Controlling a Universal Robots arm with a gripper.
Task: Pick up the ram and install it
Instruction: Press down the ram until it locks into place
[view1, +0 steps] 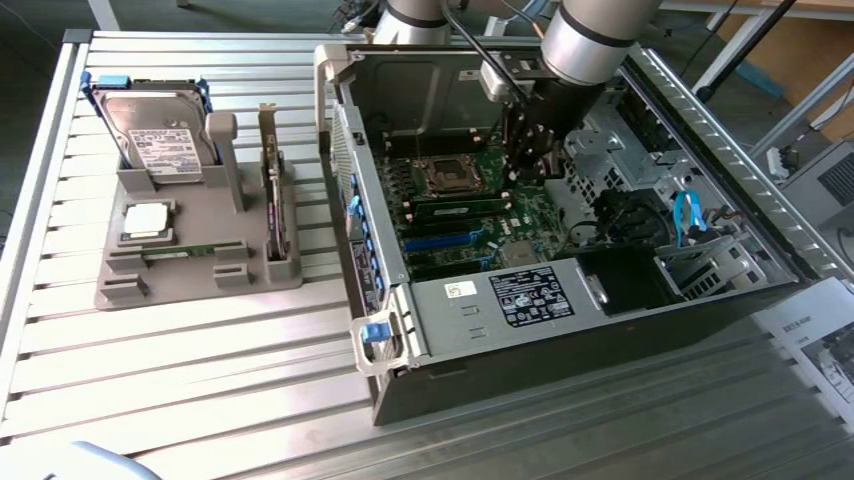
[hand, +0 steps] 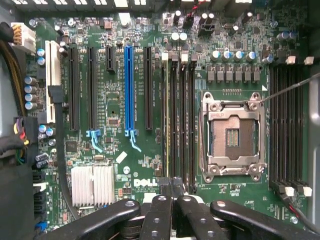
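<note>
A parts stand (view1: 200, 255) sits at the exterior view's left of the open computer case (view1: 561, 250); the gripper (view1: 530, 165) hangs inside the case.

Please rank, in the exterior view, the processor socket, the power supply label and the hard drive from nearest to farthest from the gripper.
1. Processor socket, on the motherboard just beside the gripper.
2. Power supply label, at the case's near end.
3. Hard drive, standing in the holder at the exterior view's left.

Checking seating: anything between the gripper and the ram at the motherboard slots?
Nothing visible. The shut gripper sits over one end of the ram, which stands in the slots beside the empty CPU socket.
</note>
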